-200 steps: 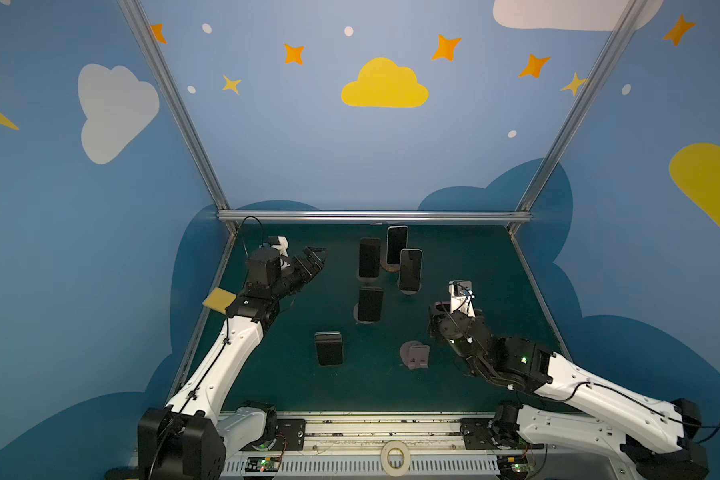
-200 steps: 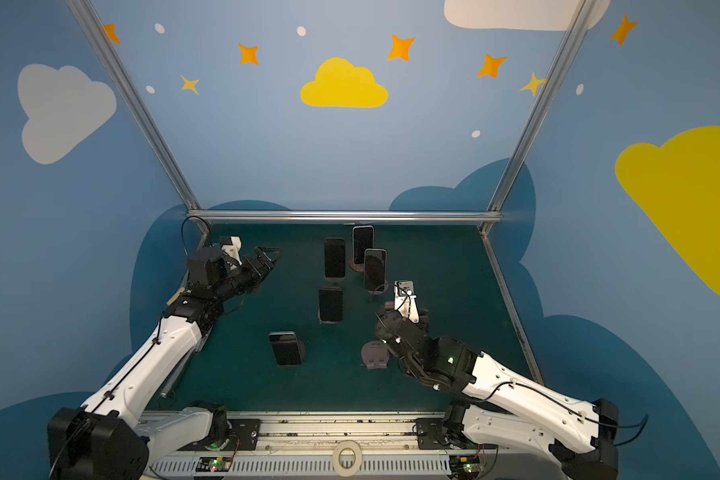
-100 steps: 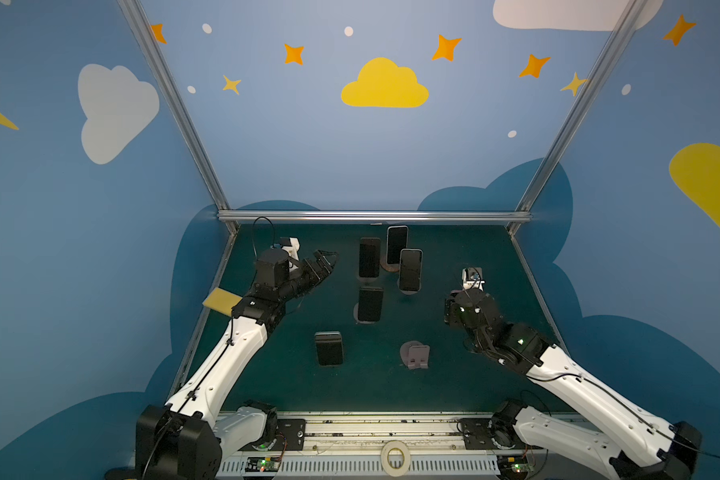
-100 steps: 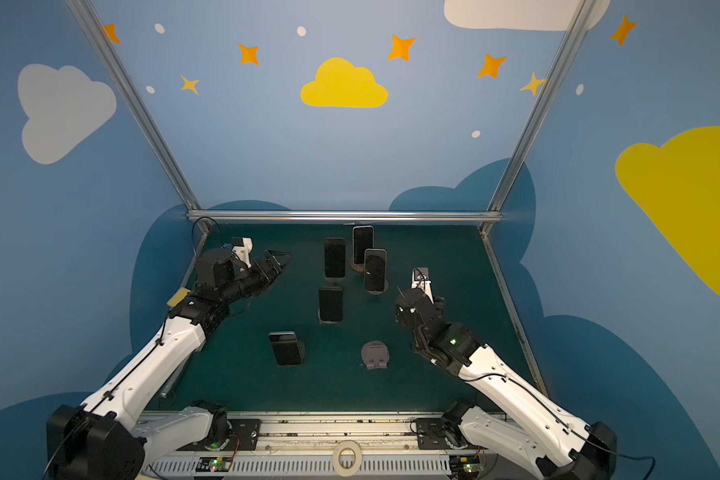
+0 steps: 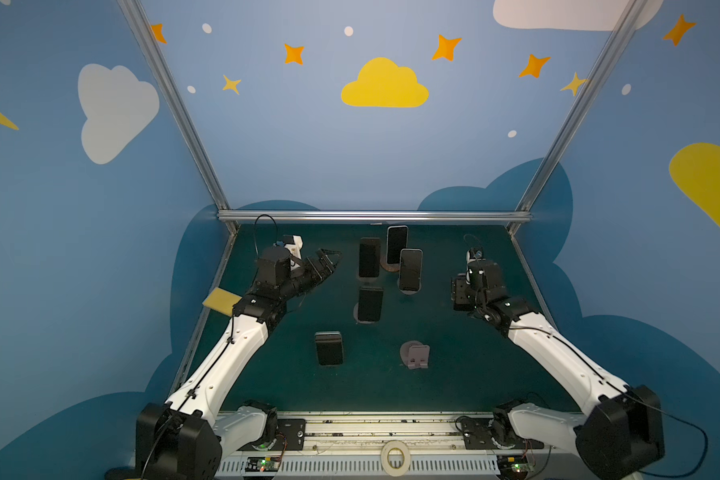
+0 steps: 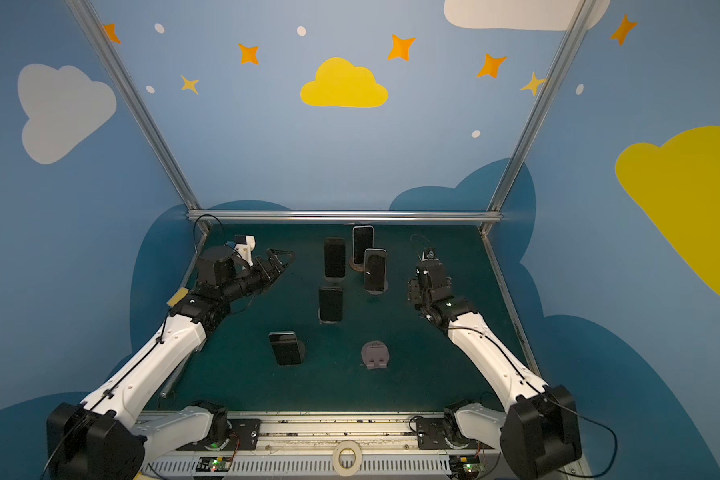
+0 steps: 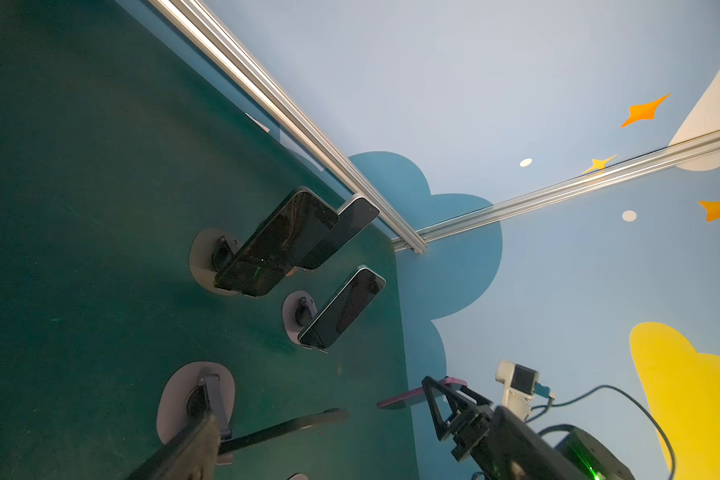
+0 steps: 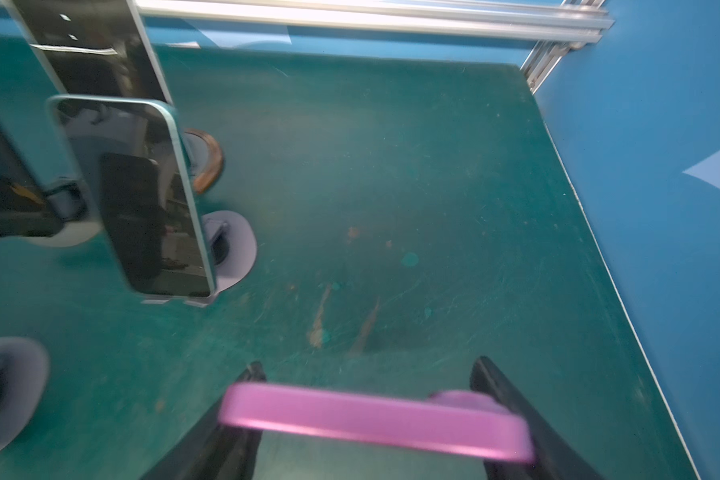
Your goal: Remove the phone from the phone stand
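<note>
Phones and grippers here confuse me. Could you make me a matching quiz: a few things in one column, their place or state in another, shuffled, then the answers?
Column one:
1. pink phone
2. empty stand
3. left gripper
4. teal-edged phone

Column two:
A. jaws wide open, holding nothing
B. leaning on its stand
C. clamped in the right gripper
D. bare, at the front of the green table

Pairs: 1-C, 2-D, 3-A, 4-B

Five phones stand on stands on the table (image 5: 454,374): three (image 5: 369,257) (image 5: 396,244) (image 5: 410,270) clustered at the far middle, one (image 5: 370,304) just nearer, one (image 5: 329,348) near left. An empty stand (image 5: 415,354) sits near the middle, right of that phone. A sixth phone (image 8: 371,419) hangs in the right gripper (image 8: 375,395) above the table's right side, and the left gripper (image 5: 327,259) hangs left of the far cluster.
</note>
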You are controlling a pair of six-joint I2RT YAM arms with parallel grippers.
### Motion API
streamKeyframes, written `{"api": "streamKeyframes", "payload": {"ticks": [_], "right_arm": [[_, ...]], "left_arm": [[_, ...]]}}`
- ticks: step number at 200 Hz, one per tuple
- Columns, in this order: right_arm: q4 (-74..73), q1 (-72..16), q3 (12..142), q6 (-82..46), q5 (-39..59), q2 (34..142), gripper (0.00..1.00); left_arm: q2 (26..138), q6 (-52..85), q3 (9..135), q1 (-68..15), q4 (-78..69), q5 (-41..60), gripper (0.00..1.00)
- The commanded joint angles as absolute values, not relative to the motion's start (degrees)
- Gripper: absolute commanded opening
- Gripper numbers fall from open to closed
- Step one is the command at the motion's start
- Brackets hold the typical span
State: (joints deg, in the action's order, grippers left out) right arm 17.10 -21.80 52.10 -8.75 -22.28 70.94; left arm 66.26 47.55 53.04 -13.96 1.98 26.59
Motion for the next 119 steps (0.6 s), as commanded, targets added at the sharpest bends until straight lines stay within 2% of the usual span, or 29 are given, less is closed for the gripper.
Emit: {"api": "streamKeyframes", "payload": {"ticks": [1,59,119], "right_arm": [[12.9,-20.0,56.1,-6.6,-18.3,71.9,0.61],[19.3,-14.6,64.8,-4.9,-9.4,80.5,0.6],[24.5,-12.1,69.7,-3.2,-7.7,86.9,0.59]], "left_arm": [[65.4,47.2,54.7,-14.1,1.4,27.8,1.0],[64.1,46.8,54.7,-14.1,1.6,27.2,1.0],[64.3,47.0,54.8,-13.2,0.9,28.2,1.0]]}}
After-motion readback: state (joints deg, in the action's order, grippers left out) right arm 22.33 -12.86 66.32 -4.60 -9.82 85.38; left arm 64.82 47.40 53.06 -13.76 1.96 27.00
